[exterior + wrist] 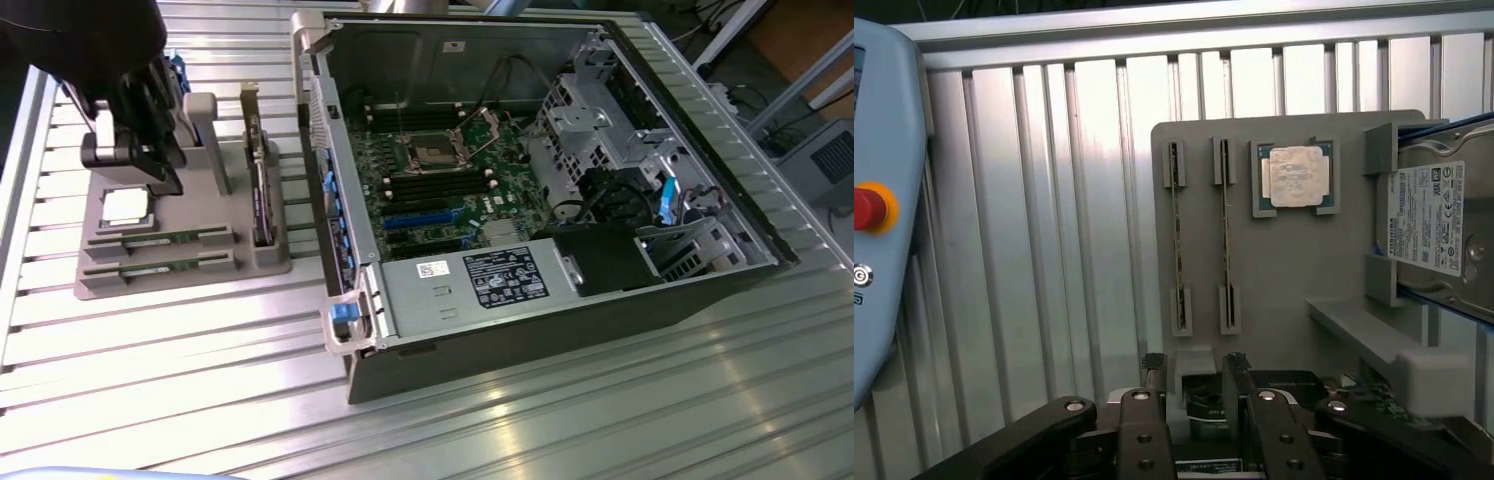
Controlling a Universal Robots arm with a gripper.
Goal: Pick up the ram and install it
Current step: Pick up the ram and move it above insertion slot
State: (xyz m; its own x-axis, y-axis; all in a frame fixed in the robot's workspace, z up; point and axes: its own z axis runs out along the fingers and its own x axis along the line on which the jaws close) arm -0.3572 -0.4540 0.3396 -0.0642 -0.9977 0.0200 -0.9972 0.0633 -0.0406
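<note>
The gripper (1196,388) hangs over the holder (1284,270) with its fingers spread and empty, while the ram (1226,235) stands in the holder's slots.

Ram stick (1177,240) and second ram stick (1225,235) are standing on edge, thin, parallel, sitting in the gray holder's (1284,270) slots.

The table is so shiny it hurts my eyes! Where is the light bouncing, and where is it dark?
Wrist view: the strongest glare washes over the ribbed metal table beside the gray tray. Exterior view: pale light streaks lie on the table near the computer case, while the case's inside around the motherboard is dimmer.
</note>
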